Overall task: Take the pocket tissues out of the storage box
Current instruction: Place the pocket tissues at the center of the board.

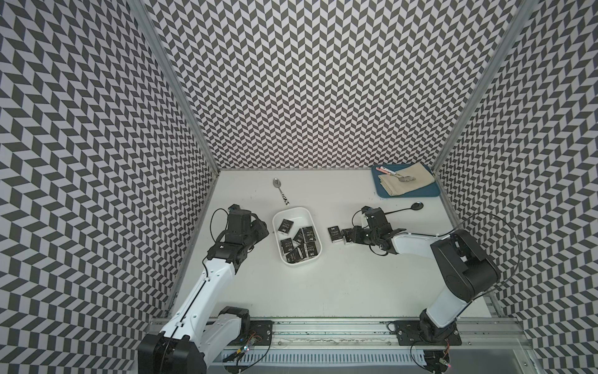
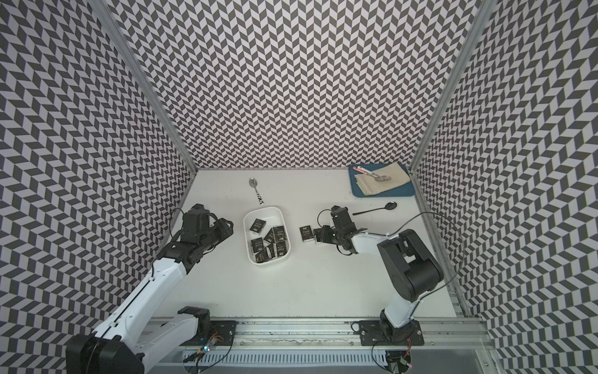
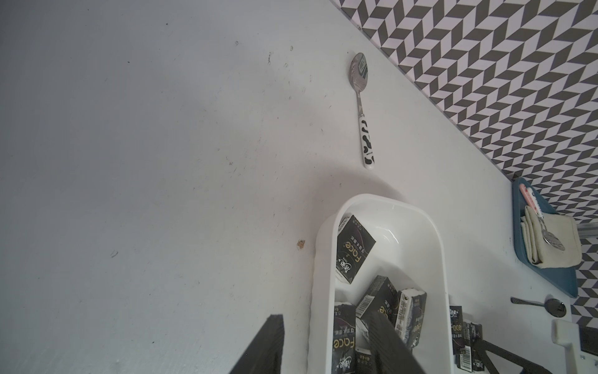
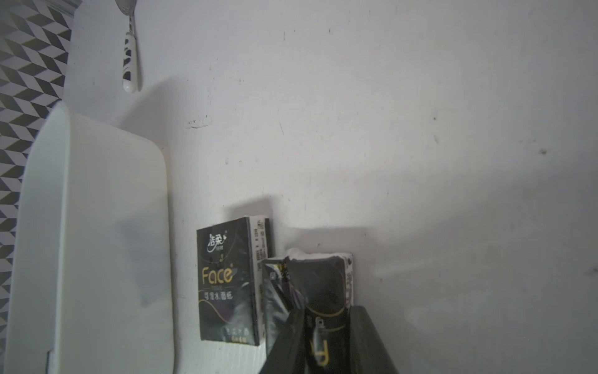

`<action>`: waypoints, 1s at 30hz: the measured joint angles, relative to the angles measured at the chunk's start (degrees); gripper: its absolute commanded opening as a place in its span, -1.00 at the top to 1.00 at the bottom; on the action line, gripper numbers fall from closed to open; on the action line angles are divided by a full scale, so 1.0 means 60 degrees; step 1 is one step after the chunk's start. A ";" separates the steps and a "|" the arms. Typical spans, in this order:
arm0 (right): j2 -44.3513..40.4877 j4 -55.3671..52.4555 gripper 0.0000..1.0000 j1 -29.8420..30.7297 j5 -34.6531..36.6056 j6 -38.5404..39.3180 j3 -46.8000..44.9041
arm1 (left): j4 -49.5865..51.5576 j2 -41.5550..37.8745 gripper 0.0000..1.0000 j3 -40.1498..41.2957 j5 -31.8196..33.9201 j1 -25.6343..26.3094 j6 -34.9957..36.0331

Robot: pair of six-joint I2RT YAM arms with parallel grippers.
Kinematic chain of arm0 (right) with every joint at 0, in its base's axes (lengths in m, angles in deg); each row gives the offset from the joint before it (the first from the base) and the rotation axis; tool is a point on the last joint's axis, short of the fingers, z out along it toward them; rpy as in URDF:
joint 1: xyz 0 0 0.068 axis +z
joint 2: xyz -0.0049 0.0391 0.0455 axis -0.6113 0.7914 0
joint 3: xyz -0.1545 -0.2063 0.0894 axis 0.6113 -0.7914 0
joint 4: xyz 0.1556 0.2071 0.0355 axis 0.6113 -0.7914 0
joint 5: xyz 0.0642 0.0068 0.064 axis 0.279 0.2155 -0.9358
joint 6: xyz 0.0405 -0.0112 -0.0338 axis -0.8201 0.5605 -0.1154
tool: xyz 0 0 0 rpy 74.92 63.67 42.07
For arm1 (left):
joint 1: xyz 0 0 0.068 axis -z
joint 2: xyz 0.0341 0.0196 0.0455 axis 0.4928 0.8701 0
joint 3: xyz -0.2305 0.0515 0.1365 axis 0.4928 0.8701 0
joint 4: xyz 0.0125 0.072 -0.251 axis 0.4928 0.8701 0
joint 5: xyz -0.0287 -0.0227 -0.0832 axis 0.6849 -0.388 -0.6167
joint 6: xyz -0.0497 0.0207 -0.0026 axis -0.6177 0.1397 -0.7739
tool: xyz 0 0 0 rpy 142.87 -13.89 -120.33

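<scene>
— Well, what could go wrong for the right gripper (image 4: 326,311)?
— Its jaws look clamped on a pinched packet (image 4: 320,278) down at the table (image 1: 323,291), outside the box. Whether the packet rests there or hangs just clear cannot be told. The wrapper is soft and glossy, so a squeeze near its end may crumple it or let it slide out.
— And just beside the gripper?
— A loose packet (image 4: 226,281) lies right against the pinched one, on the side toward the box (image 4: 97,226). A sideways swing would likely shove it along.
— Farther out?
— The rest of the packets (image 1: 299,246) lie jumbled in the box, some leaning on each other. Fingers reaching in could catch the rim or drag two at once. The left gripper (image 3: 325,317) hangs at the box's far side, jaws apart and empty, so both arms over the box might clash.
— Behind the right gripper?
— A black spoon (image 1: 403,209) is near, then a blue tray (image 1: 388,193) with a cloth (image 1: 414,181). A patterned spoon (image 1: 281,191) lies past the box. None blocks the way.
</scene>
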 measured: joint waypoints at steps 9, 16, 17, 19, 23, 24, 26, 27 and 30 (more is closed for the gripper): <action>0.0153 0.0073 0.48 0.0080 0.0335 -0.0324 0.0226 | 0.0000 -0.0106 0.04 0.0000 -0.0004 0.0004 -0.0004; 0.0605 0.0066 0.48 0.0142 0.0430 -0.0237 0.0794 | 0.0004 -0.0120 0.05 0.0000 0.0000 0.0004 0.0000; 0.0616 0.0069 0.48 0.0178 0.0452 -0.0237 0.0809 | 0.0004 -0.0131 0.05 0.0000 0.0000 0.0004 0.0000; 0.0630 0.0062 0.48 0.0306 0.0506 -0.0240 0.0820 | 0.0004 -0.0138 0.05 0.0000 0.0000 0.0004 0.0000; 0.0627 0.0051 0.49 0.0514 0.0616 -0.0291 0.0820 | 0.0004 -0.0138 0.05 0.0000 0.0000 0.0004 0.0000; 0.0627 0.0040 0.48 0.0525 0.0681 -0.0313 0.0820 | 0.0004 -0.0138 0.05 0.0000 0.0000 0.0004 0.0000; 0.0623 0.0011 0.48 0.0554 0.0772 -0.0375 0.0816 | 0.0004 -0.0142 0.05 0.0000 0.0000 0.0004 0.0000; 0.0612 0.0007 0.49 0.0568 0.0820 -0.0444 0.0801 | 0.0007 -0.0149 0.05 0.0000 0.0000 0.0004 0.0000; 0.0466 0.0007 0.49 0.0568 0.0965 -0.0645 0.0641 | 0.0007 -0.0175 0.05 0.0000 0.0000 0.0000 0.0000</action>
